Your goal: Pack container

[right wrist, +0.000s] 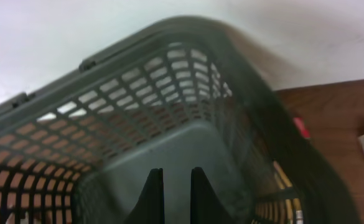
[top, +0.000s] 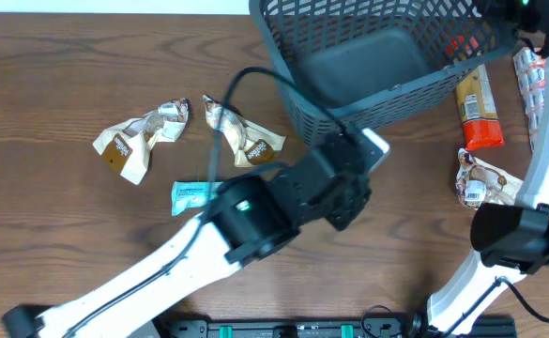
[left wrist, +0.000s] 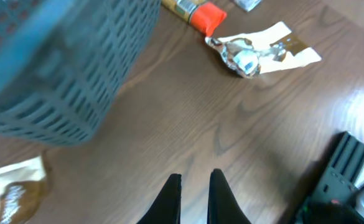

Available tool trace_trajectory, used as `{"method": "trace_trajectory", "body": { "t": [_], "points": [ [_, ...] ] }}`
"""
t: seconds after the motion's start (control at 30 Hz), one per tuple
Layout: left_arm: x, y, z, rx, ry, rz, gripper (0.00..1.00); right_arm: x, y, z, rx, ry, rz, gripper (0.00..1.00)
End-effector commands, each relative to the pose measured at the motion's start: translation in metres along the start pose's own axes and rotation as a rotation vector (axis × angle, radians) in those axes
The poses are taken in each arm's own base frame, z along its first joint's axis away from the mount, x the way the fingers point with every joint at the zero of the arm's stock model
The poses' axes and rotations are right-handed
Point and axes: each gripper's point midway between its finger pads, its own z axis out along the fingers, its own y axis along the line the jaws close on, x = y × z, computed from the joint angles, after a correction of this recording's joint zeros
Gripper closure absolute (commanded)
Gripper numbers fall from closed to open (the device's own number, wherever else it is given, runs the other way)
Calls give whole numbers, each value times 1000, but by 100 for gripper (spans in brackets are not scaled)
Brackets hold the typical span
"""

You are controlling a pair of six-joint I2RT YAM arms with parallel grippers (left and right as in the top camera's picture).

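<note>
While left pincer (left wrist: 194,177) hangs clenched, empty, over table (left wrist: 231,130), basket (left wrist: 76,74) ahead-left, crumpled wrapper (left wrist: 250,55) ahead-right, orange-tipped packet (left wrist: 200,14) beyond, right pincer (right wrist: 172,175) clenched, empty, above basket floor

The container (top: 276,38) is a large rectangular basket of dark grey-blue plastic; its walls (right wrist: 138,93) are a lattice of slots under a thick rim, its floor a solid smooth panel; it stands upright, open side up, on the far part of the table (top: 68,235), right of centre, turned askew to the table's edges; the overhead view cuts off its far end; the left wrist view shows one slotted wall (left wrist: 63,68), blurred.
</note>
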Motion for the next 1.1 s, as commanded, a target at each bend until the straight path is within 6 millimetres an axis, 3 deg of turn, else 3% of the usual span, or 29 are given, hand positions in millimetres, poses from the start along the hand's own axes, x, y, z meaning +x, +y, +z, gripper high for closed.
{"method": "trace_trajectory", "body": {
  "t": [0.0,0.37,0.8,1.07],
  "points": [
    [6,4,17,-13,24,-51,94,-4,15,-8,-55,-13,-69,99],
    [6,7,41,-21,33,-57,94,18,13,-8,-53,71,-167,99],
    [7,59,57,-108,49,-134,94,35,5,-3,-45,138,-198,99],
    [5,63,64,-113,42,-135,94,51,0,1,-53,193,-253,99]
  ]
}}
